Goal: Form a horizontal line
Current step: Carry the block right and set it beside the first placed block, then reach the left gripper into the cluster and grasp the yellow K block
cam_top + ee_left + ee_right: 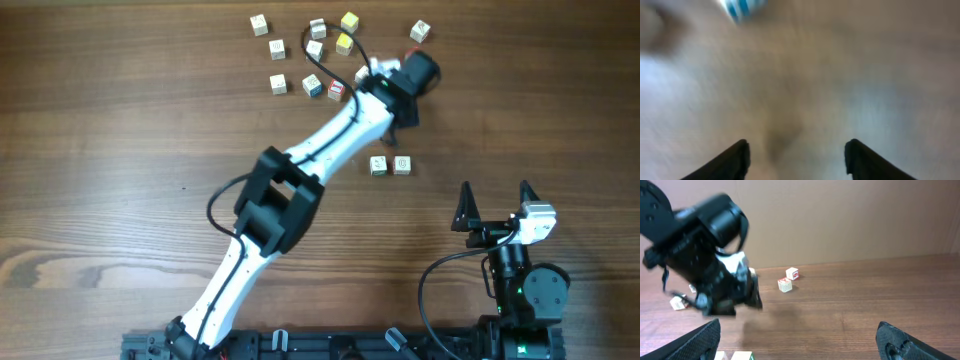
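Observation:
A short row of two pale wooden cubes (389, 165) lies side by side mid-table; a line of four does not show. The two cubes peek in at the bottom edge of the right wrist view (734, 356). My left gripper (404, 108) is open and empty, hovering above the table just beyond the row, near the loose cubes. Its wrist view is blurred and shows bare wood between the fingers (797, 157). My right gripper (495, 203) is open and empty, near and to the right of the row, with bare table between its fingers (797, 340).
Several loose cubes (314, 48) lie scattered at the far middle of the table, one apart at the far right (420, 32). Two more loose cubes (789, 280) show beyond the left arm (705, 265). A blue-striped blur (742, 7) is at the left wrist view's top.

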Robot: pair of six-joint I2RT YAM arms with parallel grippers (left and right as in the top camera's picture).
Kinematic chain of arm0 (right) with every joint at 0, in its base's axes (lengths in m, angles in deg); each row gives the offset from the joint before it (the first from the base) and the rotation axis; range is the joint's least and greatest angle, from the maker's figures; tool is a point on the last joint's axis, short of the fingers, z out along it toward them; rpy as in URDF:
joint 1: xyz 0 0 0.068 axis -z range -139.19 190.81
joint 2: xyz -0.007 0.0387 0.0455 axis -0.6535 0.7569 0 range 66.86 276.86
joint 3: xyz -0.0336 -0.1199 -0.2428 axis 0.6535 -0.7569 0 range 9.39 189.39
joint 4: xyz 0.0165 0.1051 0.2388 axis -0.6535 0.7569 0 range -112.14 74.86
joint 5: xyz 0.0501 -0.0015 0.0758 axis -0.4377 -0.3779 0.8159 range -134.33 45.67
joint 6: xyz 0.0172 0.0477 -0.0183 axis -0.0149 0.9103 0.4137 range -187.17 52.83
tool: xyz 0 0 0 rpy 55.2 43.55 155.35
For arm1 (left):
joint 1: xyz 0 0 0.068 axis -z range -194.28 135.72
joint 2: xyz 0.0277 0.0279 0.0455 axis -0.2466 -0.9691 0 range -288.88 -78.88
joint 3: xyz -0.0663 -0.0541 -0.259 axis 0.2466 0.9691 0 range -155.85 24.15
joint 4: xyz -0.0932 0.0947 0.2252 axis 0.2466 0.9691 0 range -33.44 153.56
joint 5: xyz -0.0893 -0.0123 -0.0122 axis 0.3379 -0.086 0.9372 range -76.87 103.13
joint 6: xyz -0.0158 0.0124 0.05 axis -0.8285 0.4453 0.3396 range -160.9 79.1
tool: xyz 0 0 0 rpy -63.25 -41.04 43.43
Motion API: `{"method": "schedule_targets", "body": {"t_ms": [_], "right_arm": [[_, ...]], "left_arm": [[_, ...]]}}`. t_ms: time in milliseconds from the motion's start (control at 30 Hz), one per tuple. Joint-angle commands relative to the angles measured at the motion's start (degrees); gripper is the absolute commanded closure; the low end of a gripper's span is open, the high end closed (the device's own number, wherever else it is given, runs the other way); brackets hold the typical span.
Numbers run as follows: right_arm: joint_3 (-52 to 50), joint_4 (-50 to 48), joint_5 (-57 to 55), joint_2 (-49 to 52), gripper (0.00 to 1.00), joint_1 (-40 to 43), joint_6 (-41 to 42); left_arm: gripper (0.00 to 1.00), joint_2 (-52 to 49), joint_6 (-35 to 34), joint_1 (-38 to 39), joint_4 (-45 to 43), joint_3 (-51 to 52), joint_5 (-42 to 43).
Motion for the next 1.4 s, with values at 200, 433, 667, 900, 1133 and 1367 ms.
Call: {"method": "schedule_targets", "body": {"t_ms": [200, 433, 667, 900, 1133, 1367], "right_arm": [[-0.02, -0.15, -0.37, -0.46, 0.00, 0.17, -1.03], [-0.02, -0.15, -0.37, -0.46, 0.00, 0.17, -1.03], [-0.02, -0.15, -0.37, -0.46, 0.00, 0.17, -1.03], [-0.02, -0.15, -0.37, -0.46, 0.00, 0.17, -1.03], [-0.02, -0.15, -0.37, -0.46, 0.00, 0.17, -1.03], [-0.02, -0.15, -0.37, -0.46, 0.00, 0.17, -1.03]], "left_arm": [[0.28, -0.63, 19.89, -7.23, -12.00, -13.35, -1.27], [0.22, -4.94, 25.57, -13.92, -15.47, -13.33, 0.59], [0.20, -10.82, 31.30, -19.30, -22.29, -13.33, 13.49], [0.20, -14.73, 36.85, -18.82, -23.91, -13.33, 14.21], [0.20, -14.78, 43.60, -17.18, -24.39, -13.33, 13.31], [0.19, -14.80, 43.71, -17.20, -24.55, -13.33, 13.31]]}}
